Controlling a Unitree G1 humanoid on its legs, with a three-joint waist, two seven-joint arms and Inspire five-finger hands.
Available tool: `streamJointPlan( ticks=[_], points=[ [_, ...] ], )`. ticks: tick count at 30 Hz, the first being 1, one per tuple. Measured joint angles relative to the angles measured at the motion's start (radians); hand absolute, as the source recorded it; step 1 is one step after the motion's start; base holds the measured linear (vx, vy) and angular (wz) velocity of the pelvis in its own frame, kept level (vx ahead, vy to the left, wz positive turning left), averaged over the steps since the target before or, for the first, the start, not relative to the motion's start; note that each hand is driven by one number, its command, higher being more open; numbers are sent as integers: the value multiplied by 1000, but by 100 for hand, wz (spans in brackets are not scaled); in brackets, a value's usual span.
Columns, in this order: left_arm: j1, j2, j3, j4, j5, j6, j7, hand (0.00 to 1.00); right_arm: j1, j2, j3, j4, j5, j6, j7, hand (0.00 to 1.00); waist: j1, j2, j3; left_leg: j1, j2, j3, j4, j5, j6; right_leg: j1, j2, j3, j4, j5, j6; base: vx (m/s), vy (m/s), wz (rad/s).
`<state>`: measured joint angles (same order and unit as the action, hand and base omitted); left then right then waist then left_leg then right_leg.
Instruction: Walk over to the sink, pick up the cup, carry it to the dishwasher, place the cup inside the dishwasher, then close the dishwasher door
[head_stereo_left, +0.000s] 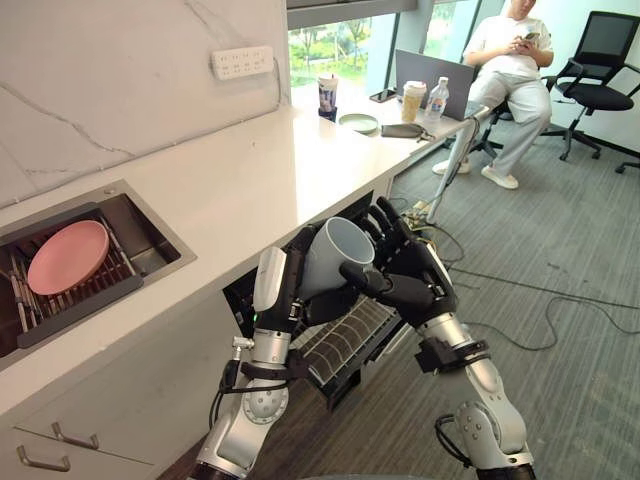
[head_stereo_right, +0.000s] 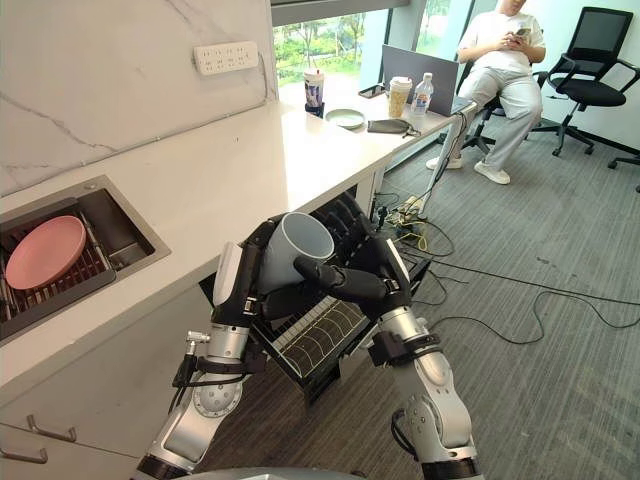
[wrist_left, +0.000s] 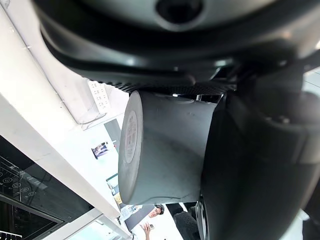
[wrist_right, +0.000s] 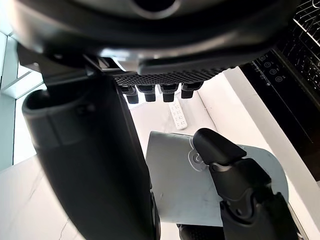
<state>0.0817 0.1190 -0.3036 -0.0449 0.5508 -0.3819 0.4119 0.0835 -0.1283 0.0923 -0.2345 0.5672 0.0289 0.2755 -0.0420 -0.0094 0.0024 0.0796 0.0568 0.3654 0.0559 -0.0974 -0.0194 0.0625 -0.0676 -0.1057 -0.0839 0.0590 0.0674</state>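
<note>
The cup (head_stereo_left: 335, 255) is already away from the sink (head_stereo_left: 160, 232), held tilted above the open dishwasher's rack (head_stereo_left: 345, 343). The left hand (head_stereo_left: 288, 288) is curled round it, and the right hand (head_stereo_left: 415, 275) is open beside it, not yet gripping it. Placing the cup inside and closing the door are left.

Grey cup (head_stereo_left: 335, 255) tilted, mouth up and outward, in the air above the open dishwasher (head_stereo_left: 345, 345)
</note>
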Motion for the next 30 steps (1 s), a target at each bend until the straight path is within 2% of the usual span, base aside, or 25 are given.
streamJointPlan(
  ticks=[12, 13, 29, 30],
  points=[
    [-30, 17, -50, 0, 0, -42, -28, 0, -4, -42, 52, -1, 45, 71, 43, 100, 2, -10, 6, 0, -3, -1, 1, 1, 3, 1, -3, -1, 0, 3, 1, -13, -9, 0],
    [-33, 18, -57, 0, 0, -42, -31, 0, -4, -47, 53, -1, 53, 73, 43, 0, 2, -11, 7, 0, -3, -1, 1, 1, 3, 1, -3, -1, 0, 3, 1, 0, 0, 0],
    [-43, 17, -75, 2, -34, -34, -48, 0, -8, -62, 74, -2, 35, 64, -53, 0, 2, -12, 6, 0, -4, -1, 4, 3, 5, 1, -4, 0, 0, 5, 1, 0, 0, 0],
    [-43, 17, -76, 2, -40, -32, -48, 100, -8, -62, 76, -2, 35, 64, -58, 0, 2, -12, 6, 0, -4, -1, 4, 3, 5, 1, -4, 0, 0, 5, 1, 0, 0, 0]
  ],
)
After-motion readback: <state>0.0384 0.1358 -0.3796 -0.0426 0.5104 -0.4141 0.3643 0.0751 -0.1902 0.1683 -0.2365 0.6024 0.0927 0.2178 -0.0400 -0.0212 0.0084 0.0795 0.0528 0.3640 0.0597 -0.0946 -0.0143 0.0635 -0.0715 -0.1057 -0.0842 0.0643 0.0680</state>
